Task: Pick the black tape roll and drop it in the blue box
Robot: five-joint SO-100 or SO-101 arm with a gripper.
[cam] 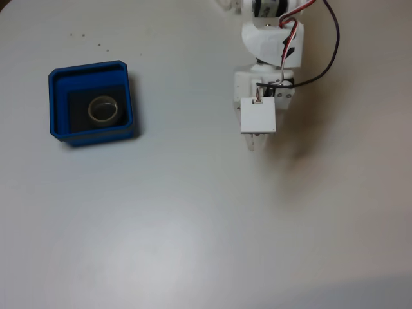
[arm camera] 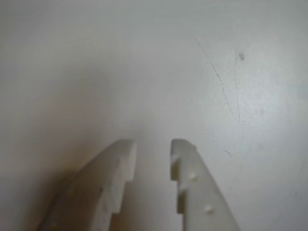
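Observation:
In the fixed view the blue box sits at the left of the table. The tape roll lies flat on the box's dark floor; its pale inner ring stands out while its black outside blends into the floor. My gripper hangs at the upper right, far from the box, pointing down at bare table. In the wrist view the gripper has its two white fingers a small gap apart, with nothing between them and only table below.
The pale table stretches bare between the arm and the box. Red and black wires loop off the arm at the upper right. A few small dark specks mark the surface above the box.

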